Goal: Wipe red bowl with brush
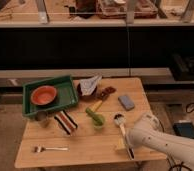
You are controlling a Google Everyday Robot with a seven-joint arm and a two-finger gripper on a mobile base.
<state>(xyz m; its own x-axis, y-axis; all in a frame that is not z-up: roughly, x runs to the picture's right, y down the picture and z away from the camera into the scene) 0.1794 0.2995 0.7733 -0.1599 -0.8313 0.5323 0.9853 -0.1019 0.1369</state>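
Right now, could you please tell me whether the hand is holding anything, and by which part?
It cannot be told: the hand sits at the brush handle's lower end, but the arm hides any grip.

Gripper (125,147) at brush (119,121) handle, mostly hidden by arm (162,144); arm cropped right.

red bowl (43,95): upright, in green tray (65,82) | brush (120,126): flat on table (80,145) | claw (123,146): at its handle
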